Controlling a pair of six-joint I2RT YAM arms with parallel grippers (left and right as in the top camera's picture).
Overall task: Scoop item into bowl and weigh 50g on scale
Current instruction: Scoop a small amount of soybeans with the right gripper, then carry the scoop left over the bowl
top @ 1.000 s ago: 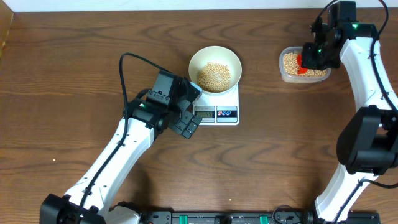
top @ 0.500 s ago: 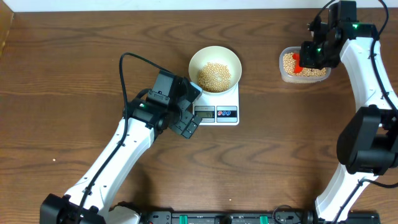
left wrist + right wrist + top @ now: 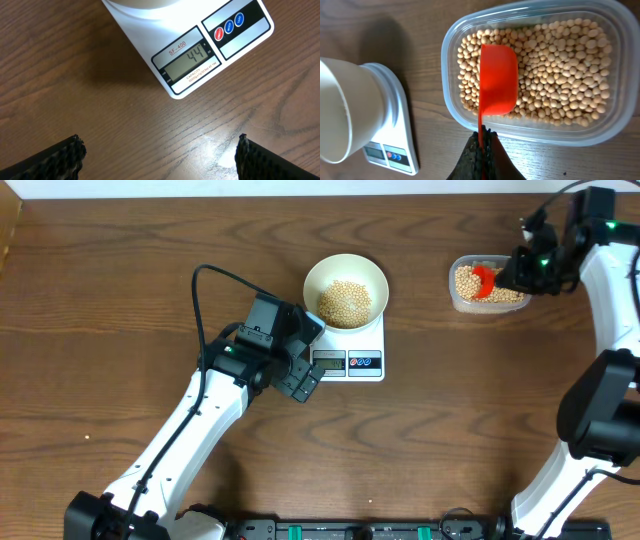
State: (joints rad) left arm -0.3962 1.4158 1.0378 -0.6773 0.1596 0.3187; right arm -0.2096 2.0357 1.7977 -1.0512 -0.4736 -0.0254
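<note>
The white bowl (image 3: 345, 288) sits on the white scale (image 3: 356, 356) and holds a heap of pale-tan beans (image 3: 344, 301). In the left wrist view the scale's display (image 3: 187, 62) reads 44. My left gripper (image 3: 309, 378) hovers open over bare wood just left of the scale's display end, its black fingertips (image 3: 65, 155) far apart. My right gripper (image 3: 483, 136) is shut on the thin handle of a red scoop (image 3: 497, 85), whose cup lies tipped on its side in the beans (image 3: 560, 75) in the clear tub (image 3: 455, 37). From overhead the scoop (image 3: 485, 279) is over the tub (image 3: 487, 304).
The clear tub stands at the far right of the wooden table, well apart from the scale. The left arm's black cable (image 3: 200, 300) loops over the table to the left of the bowl. Bowl (image 3: 342, 120) and scale (image 3: 395, 145) show at the left of the right wrist view.
My right gripper has moved slightly to the right, still over the tub's right part, carrying the red scoop along. The left arm, bowl and scale have stayed put.
</note>
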